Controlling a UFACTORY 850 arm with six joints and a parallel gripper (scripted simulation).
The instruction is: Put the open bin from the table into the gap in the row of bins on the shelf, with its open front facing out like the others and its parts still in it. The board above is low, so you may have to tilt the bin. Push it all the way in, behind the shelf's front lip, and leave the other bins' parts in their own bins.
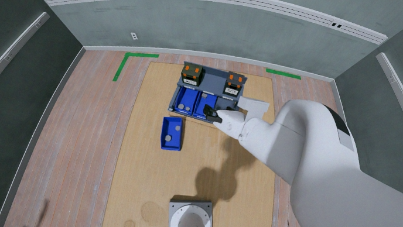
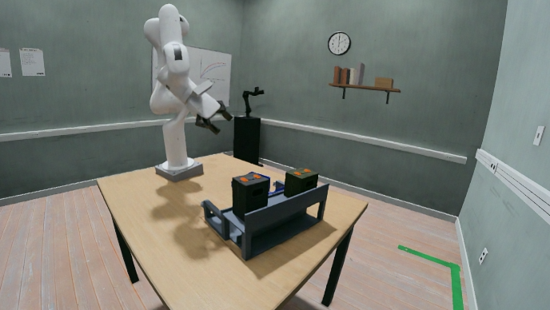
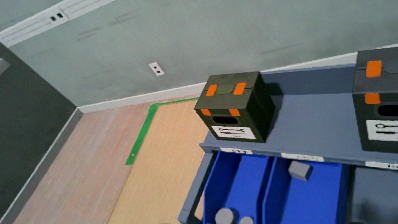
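Table (image 1: 140, 175) (image 2: 192, 272) (image 3: 155, 180) of pale wood is overhung by the white arm (image 1: 301, 140) (image 2: 176, 68), which is carried on a grey base plate (image 1: 173, 206) (image 2: 160, 172). On the same wood a blue-grey shelf (image 1: 214, 80) (image 2: 288, 208) (image 3: 310, 110) is set, and by its upper board two boxes are borne: a green box (image 1: 191, 75) (image 2: 300, 183) (image 3: 235, 107) near one end and a dark grey box (image 1: 233, 83) (image 2: 250, 193) (image 3: 380, 100) near the other. Beneath that board two blue bins are lodged side by side, the end bin (image 1: 188, 97) (image 3: 242, 180) below the green box and the middle bin (image 3: 320, 190) next to it; the gap (image 1: 224, 103) (image 3: 372, 190) is left at the dark grey box's end. The open bin (image 1: 171, 123) is seated upright on the table, on the arm-base side of the shelf and well apart from the gripper (image 1: 217, 108) (image 2: 222, 124). The claw is held high above the wood with its fingers spread wide, and nothing is gripped. Within the open bin two round grey parts (image 1: 167, 138) are contained, placed apart from each other. Two more grey discs (image 1: 181, 106) (image 3: 225, 216) are held in the end bin, and a small grey block (image 1: 204, 95) (image 3: 300, 170) can be seen in the middle bin.
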